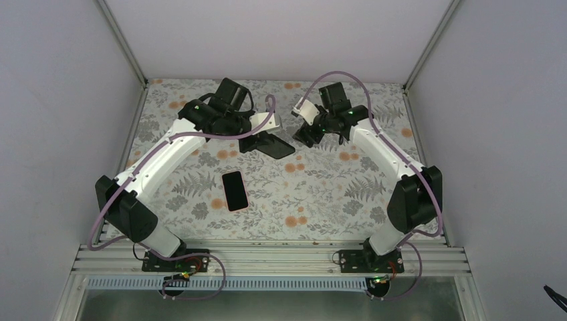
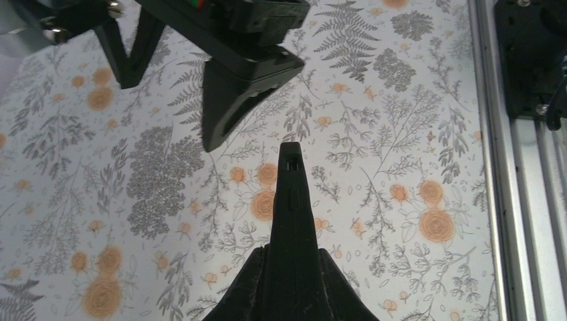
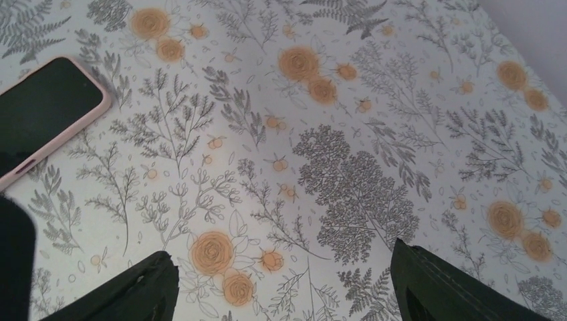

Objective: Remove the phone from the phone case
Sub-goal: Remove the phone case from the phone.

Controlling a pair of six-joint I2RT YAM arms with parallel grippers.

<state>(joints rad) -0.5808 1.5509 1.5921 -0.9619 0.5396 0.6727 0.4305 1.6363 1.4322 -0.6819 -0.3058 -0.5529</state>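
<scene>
The phone [image 1: 235, 190] lies flat on the floral tabletop, dark screen up, with a pink rim; it also shows at the left edge of the right wrist view [image 3: 41, 110]. My left gripper [image 1: 256, 138] is shut on a black phone case [image 1: 271, 145] and holds it above the table, behind the phone. In the left wrist view the case [image 2: 291, 194] is seen edge-on between my fingers [image 2: 247, 287]. My right gripper [image 1: 305, 136] is open and empty, just right of the case. In its own view the right gripper [image 3: 287, 284] hovers over bare tabletop.
The floral tabletop [image 1: 314, 194] is enclosed by grey walls at the left, back and right. An aluminium rail [image 1: 267, 257] runs along the near edge and shows in the left wrist view [image 2: 528, 200]. The right gripper's fingers [image 2: 231, 100] hang close to the right of the case.
</scene>
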